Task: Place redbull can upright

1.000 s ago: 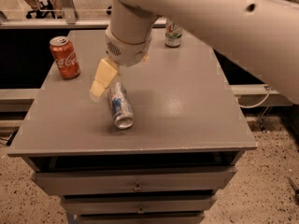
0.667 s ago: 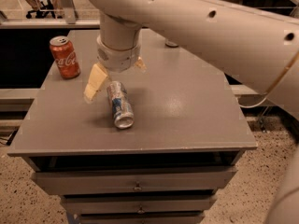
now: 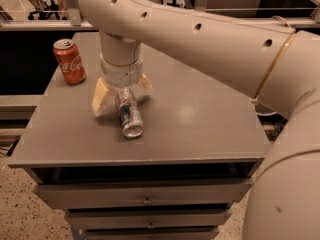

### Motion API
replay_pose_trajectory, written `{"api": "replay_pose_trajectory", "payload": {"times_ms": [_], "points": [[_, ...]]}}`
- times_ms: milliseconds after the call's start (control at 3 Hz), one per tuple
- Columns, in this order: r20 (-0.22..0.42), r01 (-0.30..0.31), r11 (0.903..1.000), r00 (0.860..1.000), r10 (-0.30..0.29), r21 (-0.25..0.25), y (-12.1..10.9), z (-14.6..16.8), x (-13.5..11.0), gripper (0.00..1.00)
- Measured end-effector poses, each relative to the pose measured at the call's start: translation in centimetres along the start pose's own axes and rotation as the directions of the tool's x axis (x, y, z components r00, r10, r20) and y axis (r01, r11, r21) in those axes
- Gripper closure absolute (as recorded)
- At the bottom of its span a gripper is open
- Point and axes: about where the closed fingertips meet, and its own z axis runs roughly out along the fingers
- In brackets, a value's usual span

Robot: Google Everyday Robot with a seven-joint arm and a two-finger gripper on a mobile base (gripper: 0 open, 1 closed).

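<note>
The gripper (image 3: 123,91) is hanging low over the left-centre of the cabinet top (image 3: 205,124), pointing straight down from the wrist, with its two cream fingers (image 3: 101,100) standing spread apart on either side of the redbull can (image 3: 129,115). The fingers are straddling the can's far end, but whether they are touching it cannot be told. The can is lying on its side, its silver end facing the front edge. The bulky white arm (image 3: 210,39) is reaching in from the right and crossing above the surface. A red Coca-Cola can (image 3: 69,61) is standing upright near the back left corner, well apart from the gripper. Drawers (image 3: 146,194) are showing below the top.
</note>
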Motion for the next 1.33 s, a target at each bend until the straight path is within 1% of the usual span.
{"api": "replay_pose_trajectory", "payload": {"times_ms": [333,667,1000,1333], "points": [[0.009,-0.055,0.9979,0.998,0.055,0.033,-0.5,0.2,-0.1,0.39],[0.079,-0.093,0.9936,0.993,0.088,0.064,-2.0,-1.8,-0.9,0.69],[0.225,-0.042,0.9981,0.974,0.031,0.045,-3.8,-5.3,-2.9,0.92],[0.44,0.082,0.9934,0.897,-0.038,-0.08,-4.2,-9.6,-4.4,1.0]]}}
